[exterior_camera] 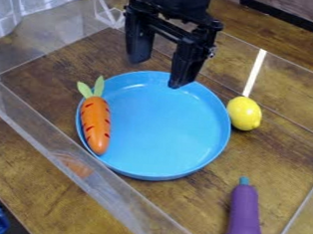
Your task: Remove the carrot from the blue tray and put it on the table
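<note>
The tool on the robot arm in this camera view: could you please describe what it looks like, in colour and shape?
The tool is all black, with a boxy block-shaped body at the top of the picture and two long, flat, straight fingers reaching down from it. The fingers look like plain rectangular bars with squared ends. No cables, labels or markings can be made out on it, and the arm above is cut off by the frame.

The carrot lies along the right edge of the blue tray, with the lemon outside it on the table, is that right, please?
Not quite: in the camera view the carrot lies along the left edge of the blue tray. The lemon is indeed outside it, on the table.
</note>
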You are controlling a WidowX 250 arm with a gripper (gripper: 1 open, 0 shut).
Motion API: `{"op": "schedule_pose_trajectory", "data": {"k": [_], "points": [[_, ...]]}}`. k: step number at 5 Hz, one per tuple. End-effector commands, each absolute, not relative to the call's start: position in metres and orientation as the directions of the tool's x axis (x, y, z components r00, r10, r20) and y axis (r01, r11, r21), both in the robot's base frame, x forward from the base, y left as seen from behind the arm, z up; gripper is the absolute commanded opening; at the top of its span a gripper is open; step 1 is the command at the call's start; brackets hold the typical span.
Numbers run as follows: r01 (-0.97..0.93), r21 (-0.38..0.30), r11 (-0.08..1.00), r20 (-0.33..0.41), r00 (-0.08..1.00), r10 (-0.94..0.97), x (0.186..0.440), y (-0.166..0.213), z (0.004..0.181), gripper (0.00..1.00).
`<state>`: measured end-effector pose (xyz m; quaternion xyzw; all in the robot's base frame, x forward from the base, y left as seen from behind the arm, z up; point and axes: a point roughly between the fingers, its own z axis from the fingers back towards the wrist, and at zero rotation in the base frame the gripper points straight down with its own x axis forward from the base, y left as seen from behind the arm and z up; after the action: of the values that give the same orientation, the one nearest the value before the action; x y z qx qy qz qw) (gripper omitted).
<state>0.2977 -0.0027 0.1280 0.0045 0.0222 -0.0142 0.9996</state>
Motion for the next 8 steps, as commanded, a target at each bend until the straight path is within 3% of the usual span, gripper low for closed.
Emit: {"op": "schedule_pose_trajectory", "data": {"k": [1, 5, 8], "points": [[0.022, 0.010, 1.000, 0.012, 1.000, -0.023, 0.305, 0.000, 0.142, 1.00], [-0.010, 0.011, 1.000, 0.021, 1.000, 0.010, 0.305, 0.006, 0.149, 1.00], [-0.053, 0.000, 0.999, -0.016, 0.998, 0.053, 0.303, 0.008, 0.134, 1.00]]}}
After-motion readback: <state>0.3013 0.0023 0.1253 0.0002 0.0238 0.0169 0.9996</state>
